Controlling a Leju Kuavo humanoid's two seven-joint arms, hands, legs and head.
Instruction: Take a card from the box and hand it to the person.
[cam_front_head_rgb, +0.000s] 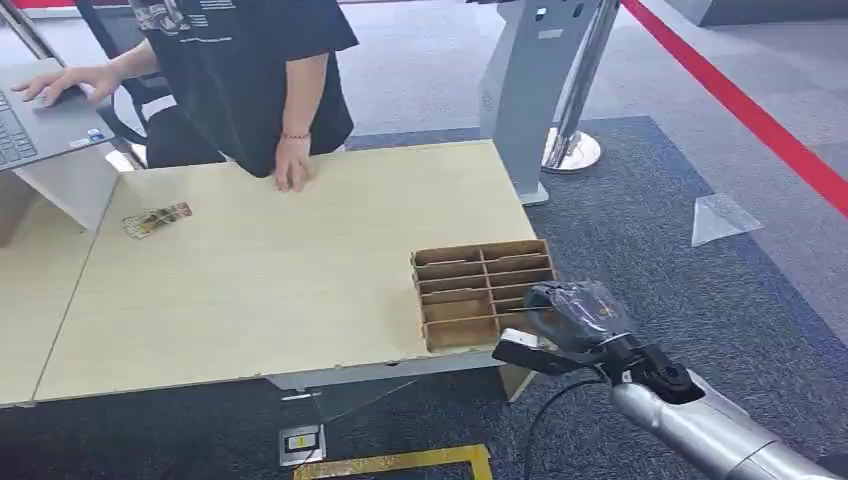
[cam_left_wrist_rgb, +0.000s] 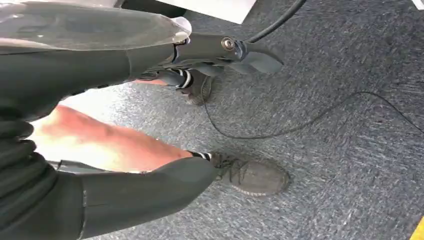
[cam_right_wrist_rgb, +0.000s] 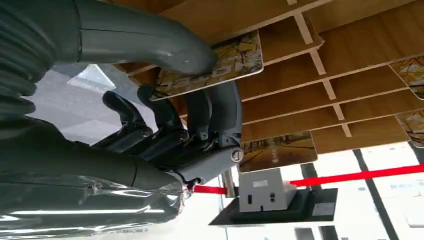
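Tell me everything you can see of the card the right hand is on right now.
The thin rectangular card with a yellow-brown printed face and pale rounded edge is pinched by the right hand: the thick grey thumb presses one face, darker fingers back the other. It looks like stiff glossy plastic, flat and unbent. It sits at a slot of the brown wooden divided box, at the table's near right corner; whether it touches a divider cannot be told.

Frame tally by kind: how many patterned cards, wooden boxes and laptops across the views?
Brown compartmented wooden box: 1
Patterned cards: more than 5 (one held card in the right hand, three slotted cards, several loose cards fanned out on the light wooden table)
Grey laptop: 1
Total: more than 7
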